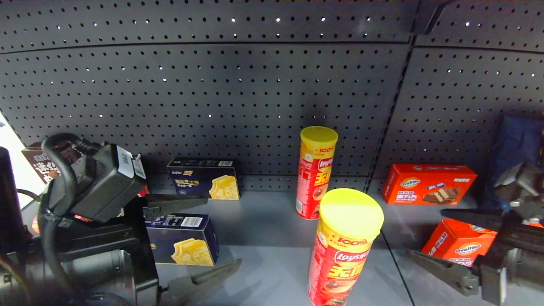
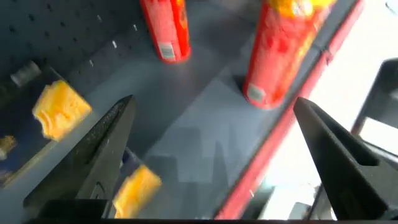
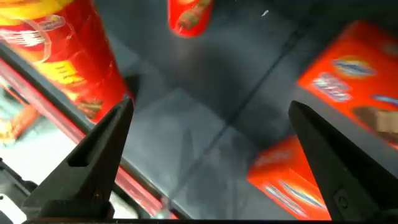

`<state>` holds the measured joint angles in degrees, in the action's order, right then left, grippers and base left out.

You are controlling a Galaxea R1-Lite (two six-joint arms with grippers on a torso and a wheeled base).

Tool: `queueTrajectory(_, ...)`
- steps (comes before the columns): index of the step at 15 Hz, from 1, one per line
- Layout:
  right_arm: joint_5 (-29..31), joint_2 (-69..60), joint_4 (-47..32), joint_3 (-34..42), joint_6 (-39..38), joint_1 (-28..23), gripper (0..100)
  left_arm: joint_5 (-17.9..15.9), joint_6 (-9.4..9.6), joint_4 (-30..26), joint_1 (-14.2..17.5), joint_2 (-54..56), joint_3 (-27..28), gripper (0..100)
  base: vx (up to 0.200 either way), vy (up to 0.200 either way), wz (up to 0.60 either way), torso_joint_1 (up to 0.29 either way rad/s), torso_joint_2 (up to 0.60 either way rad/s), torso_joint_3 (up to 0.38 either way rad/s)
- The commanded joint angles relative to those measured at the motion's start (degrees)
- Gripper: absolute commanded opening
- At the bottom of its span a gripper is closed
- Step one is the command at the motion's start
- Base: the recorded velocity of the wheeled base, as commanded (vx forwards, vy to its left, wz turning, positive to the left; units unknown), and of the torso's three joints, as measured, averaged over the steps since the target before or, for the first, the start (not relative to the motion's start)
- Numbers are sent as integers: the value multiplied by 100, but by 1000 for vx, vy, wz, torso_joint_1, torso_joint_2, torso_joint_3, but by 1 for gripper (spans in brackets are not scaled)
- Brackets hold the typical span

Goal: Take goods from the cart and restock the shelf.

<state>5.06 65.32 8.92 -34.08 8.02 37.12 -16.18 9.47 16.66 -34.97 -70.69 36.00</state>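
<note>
front chip can (image 1: pixel 345 246): red tube, yellow lid, upright on shelf (image 1: pixel 267 225) | left gripper (image 1: pixel 223 231): wide, empty | right gripper (image 1: pixel 426 232): wide, empty

Hand (image 3: pixel 210 106) spread wide over grey shelf (image 3: pixel 186 146) — chip can (image 3: pixel 68 56), orange boxes (image 3: pixel 348 81) flanking.

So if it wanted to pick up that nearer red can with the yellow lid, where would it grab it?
Probably round the middle of the nearer can, coming level from the open front of the shelf, one finger each side. It stands upright and is round, so its curved sides suit the open right gripper.
</note>
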Motion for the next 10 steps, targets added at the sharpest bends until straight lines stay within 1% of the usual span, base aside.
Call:
queueTrajectory(1,268,895,127,-81,-152,498,100,-8,-7,30,-1,-252,-32,100,0,0,0,0,0,0)
queueTrajectory(6,637,1220,197,-10,-266,533,100,1,-7,39,17,-278,-40,100,0,0,0,0,0,0)
queueTrajectory(10,663,1334,206,-19,-328,507,100,1,2,47,43,-340,-5,100,0,0,0,0,0,0)
